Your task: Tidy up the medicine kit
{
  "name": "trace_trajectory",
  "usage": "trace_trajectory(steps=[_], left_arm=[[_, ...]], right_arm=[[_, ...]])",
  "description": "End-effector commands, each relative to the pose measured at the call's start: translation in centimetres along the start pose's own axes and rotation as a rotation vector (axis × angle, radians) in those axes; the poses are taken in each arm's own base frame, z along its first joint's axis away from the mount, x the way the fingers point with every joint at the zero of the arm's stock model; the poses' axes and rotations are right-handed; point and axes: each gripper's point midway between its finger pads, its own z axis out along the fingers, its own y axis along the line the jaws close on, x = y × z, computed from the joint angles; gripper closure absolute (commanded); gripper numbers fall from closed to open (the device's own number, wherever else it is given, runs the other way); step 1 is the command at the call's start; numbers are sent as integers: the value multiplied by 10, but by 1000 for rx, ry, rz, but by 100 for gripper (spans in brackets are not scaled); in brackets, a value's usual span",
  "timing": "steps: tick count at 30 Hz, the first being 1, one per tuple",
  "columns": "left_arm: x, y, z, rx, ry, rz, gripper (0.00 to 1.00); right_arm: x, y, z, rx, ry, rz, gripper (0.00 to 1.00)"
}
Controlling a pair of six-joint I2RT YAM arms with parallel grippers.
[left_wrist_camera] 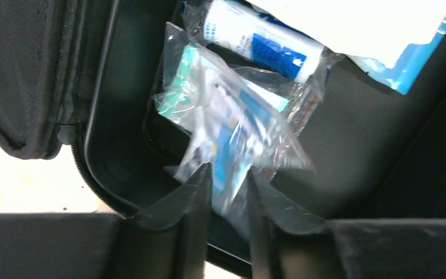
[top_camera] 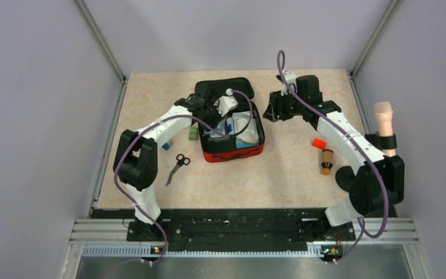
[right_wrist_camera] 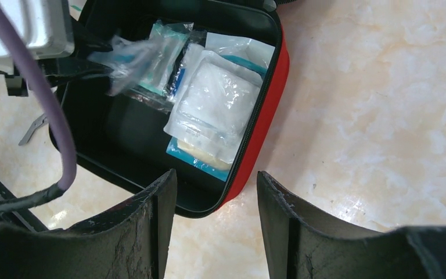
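Note:
The medicine kit (top_camera: 232, 153), a red zip case with black lining, lies open at the middle of the table, its lid (top_camera: 223, 88) folded back. My left gripper (top_camera: 217, 129) reaches into its left half. In the left wrist view the jaws of this gripper (left_wrist_camera: 229, 174) stand a little apart, with a clear plastic packet (left_wrist_camera: 226, 116) of blue-and-white supplies blurred and loose between them. A white-and-blue roll (left_wrist_camera: 261, 38) lies beyond it. My right gripper (top_camera: 273, 108) hovers open just right of the kit (right_wrist_camera: 269, 110), with nothing between its fingers (right_wrist_camera: 216, 177). White gauze packets (right_wrist_camera: 220, 99) fill the kit's right side.
Black scissors (top_camera: 177, 165), a small green box (top_camera: 193, 133) and a small blue item (top_camera: 166, 145) lie left of the kit. A small orange-red box (top_camera: 319, 143) and a brown bottle (top_camera: 326, 161) lie to its right, under my right arm. Walls enclose the table on both sides.

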Motion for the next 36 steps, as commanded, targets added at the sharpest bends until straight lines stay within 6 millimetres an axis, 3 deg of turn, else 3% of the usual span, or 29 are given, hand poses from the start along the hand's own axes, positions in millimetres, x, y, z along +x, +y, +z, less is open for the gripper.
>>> trace_trajectory(steps=[1,3,4,5,12,16,20,22,24,25,27,28,30,32,34,36], left_arm=[[-16,21,-4,-104,-24,-41,57],[-19,27,-11,-137,-26,-61,41],[-22,30,-17,-159,-38,-72,19],[-27,34,-25,-186,-55,-89,3],[-50,66,-112,-407,-107,-107,1],[-48,72,-150,-498,-139,-57,1],[-47,75,-174,-569,-239,-51,1],[-52,75,-187,-567,-285,-103,1],[-63,85,-215,-627,-366,-195,1],[-71,95,-237,-685,-439,-250,1],[-60,123,-269,-856,-533,-428,1],[-45,138,-274,-934,-543,-529,1],[-13,148,-254,-938,-436,-622,1],[5,140,-217,-759,-324,-623,1],[17,132,-200,-638,-334,-684,2],[13,122,-195,-476,-443,-686,6]], right_arm=[[-17,2,-17,13,-67,-33,48],[-18,2,-16,11,-67,-31,48],[-19,1,-16,13,-69,-30,48],[-18,1,-16,11,-66,-29,48],[-15,0,-12,5,-58,-20,47],[-15,2,-8,-8,-56,-6,48],[-17,2,-4,-18,-59,4,47],[-17,3,-2,-22,-55,8,48],[-18,3,-1,-26,-55,13,47],[-19,3,-1,-27,-56,16,48],[-19,5,0,-34,-54,20,48],[-20,5,0,-37,-54,23,48],[-19,6,1,-44,-50,29,48],[-19,6,2,-48,-48,32,48],[-21,6,2,-48,-52,28,48],[-25,7,0,-51,-62,12,48]])
